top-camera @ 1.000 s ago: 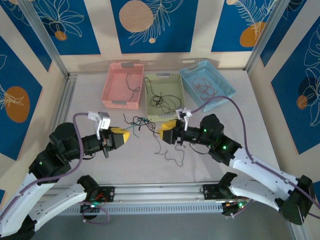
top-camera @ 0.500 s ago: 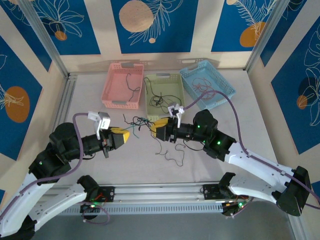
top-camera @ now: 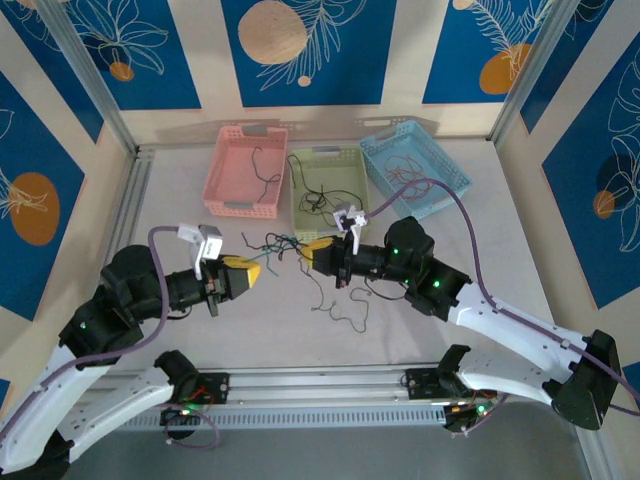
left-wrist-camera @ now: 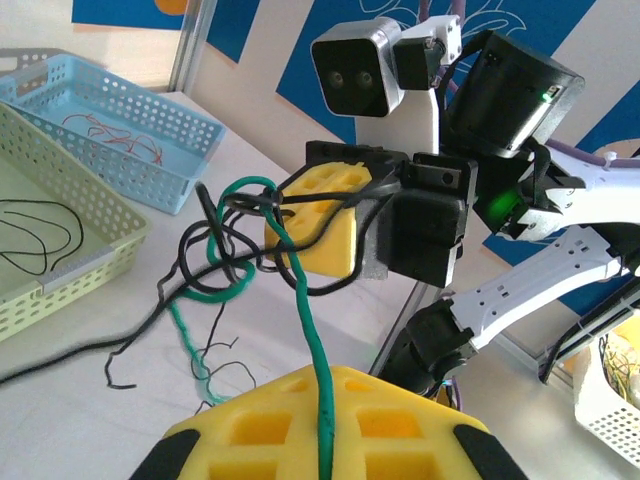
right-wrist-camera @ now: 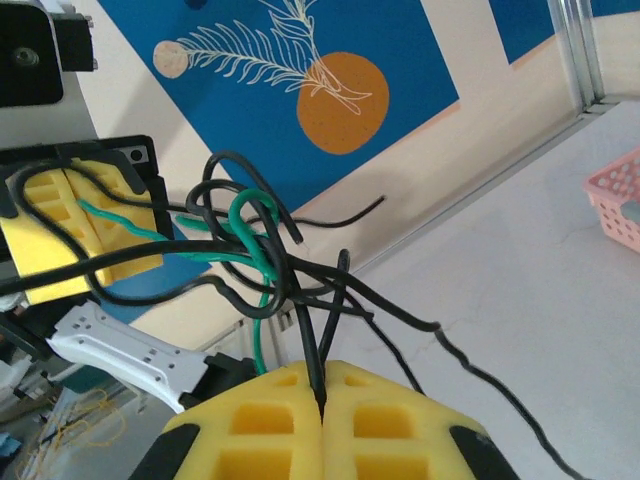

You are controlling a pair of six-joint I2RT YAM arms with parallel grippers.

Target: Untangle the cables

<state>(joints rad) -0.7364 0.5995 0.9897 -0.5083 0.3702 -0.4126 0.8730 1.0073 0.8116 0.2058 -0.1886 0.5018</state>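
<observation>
Between left pincer (top-camera: 253,268) and right pincer (top-camera: 315,251), knotted black and green cables (top-camera: 278,243)

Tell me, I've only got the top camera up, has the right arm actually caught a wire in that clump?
Observer: Yes. In the right wrist view, the right gripper has its jaws shut on a black cable, which runs straight down into the seam between them.
Operator: What's the left one holding?
Observer: In the left wrist view, a green cable runs down into the closed jaws of the left gripper.
Operator: Are those two wires free of each other?
Observer: No. The green cable loops through several black loops in a knot hanging in the air between the two grippers.
</observation>
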